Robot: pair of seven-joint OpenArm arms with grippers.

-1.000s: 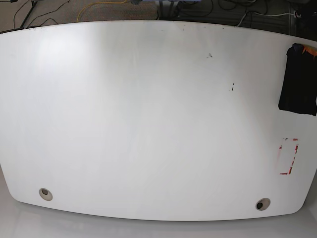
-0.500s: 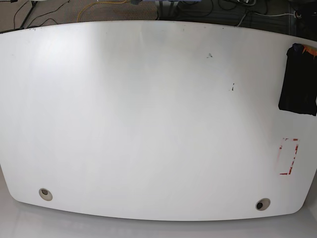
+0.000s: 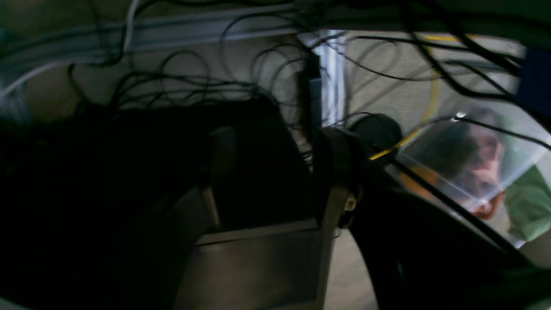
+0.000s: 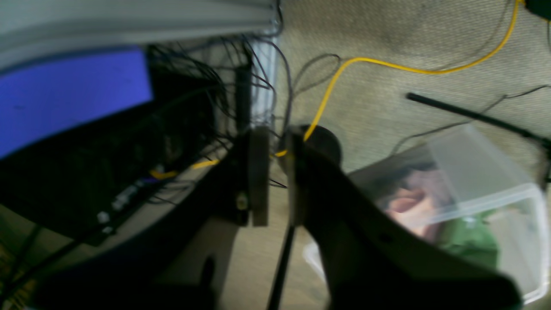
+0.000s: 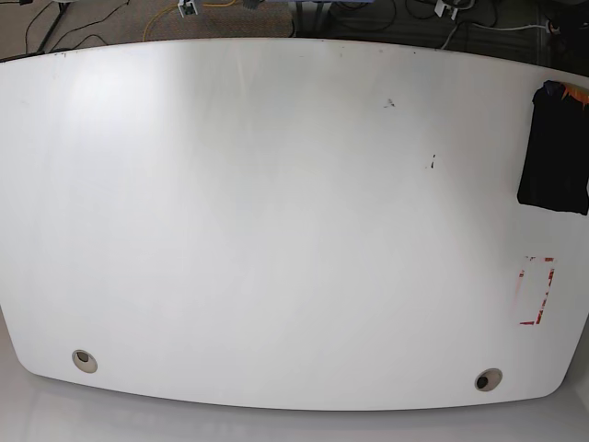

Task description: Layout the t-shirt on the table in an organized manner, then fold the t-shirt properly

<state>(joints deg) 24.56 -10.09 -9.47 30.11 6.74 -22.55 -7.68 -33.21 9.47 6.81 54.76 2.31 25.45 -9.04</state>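
Note:
The black t-shirt (image 5: 555, 152) lies as a narrow folded bundle at the right edge of the white table (image 5: 276, 230). Only the tips of both arms show at the top edge of the base view. In the left wrist view my left gripper (image 3: 275, 172) hangs over cables and floor, its jaws well apart with nothing between them. The right wrist view shows my right gripper (image 4: 277, 181) above the carpet, with a narrow gap between its fingers (image 4: 258, 172) and nothing in it. No cloth appears in either wrist view.
A red-outlined rectangle (image 5: 537, 290) marks the table's right side, and two round holes (image 5: 85, 360) (image 5: 488, 379) sit near the front edge. On the floor are a clear plastic bin (image 4: 473, 206), a yellow cable (image 4: 387, 64) and tangled black wires (image 3: 193, 86).
The t-shirt and the table look the same in the base view. Small pale parts now show at that view's top edge, beyond the table.

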